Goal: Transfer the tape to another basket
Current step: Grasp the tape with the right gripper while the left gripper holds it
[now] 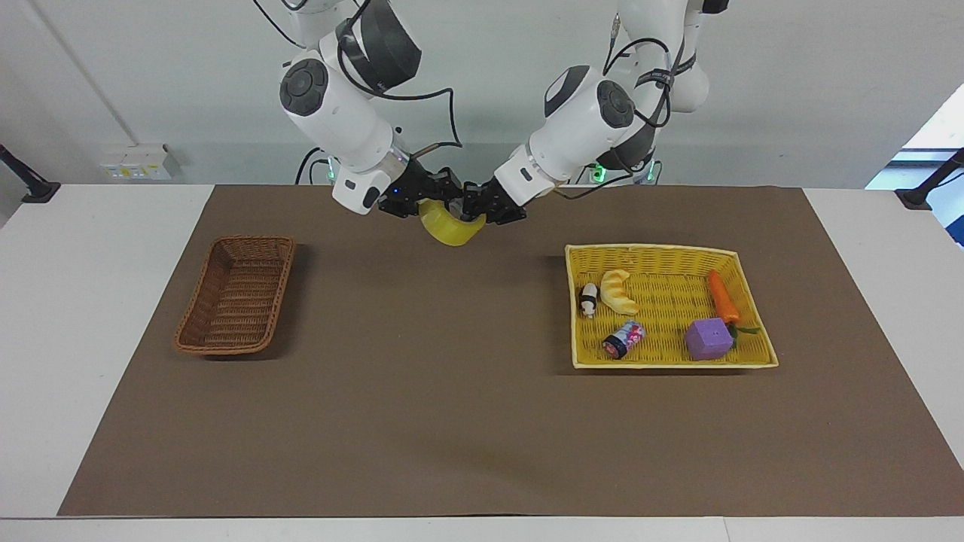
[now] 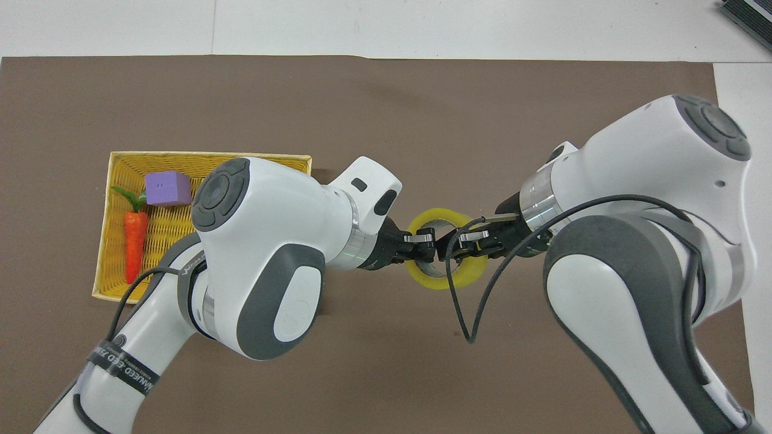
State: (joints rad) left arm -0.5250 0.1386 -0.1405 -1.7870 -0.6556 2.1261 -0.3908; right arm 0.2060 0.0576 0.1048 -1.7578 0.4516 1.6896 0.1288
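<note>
From the facing view, the round roll of see-through yellow tape (image 1: 450,226) hangs in the air over the brown mat (image 1: 452,421), between the narrow dark brown wicker basket (image 1: 236,294) and the flat yellow woven basket (image 1: 742,282). The left gripper (image 1: 477,210) pinches one side of it, and the right gripper (image 1: 429,200) is closing on the other.

From overhead, the left gripper bites the roll's rim and the right is still closing on it.

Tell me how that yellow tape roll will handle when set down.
The tape roll, in the air between the left tool and right tool, looks rigid, its ring undeformed. Round, it would probably roll on edge. Its glossy face may be slippery.
</note>
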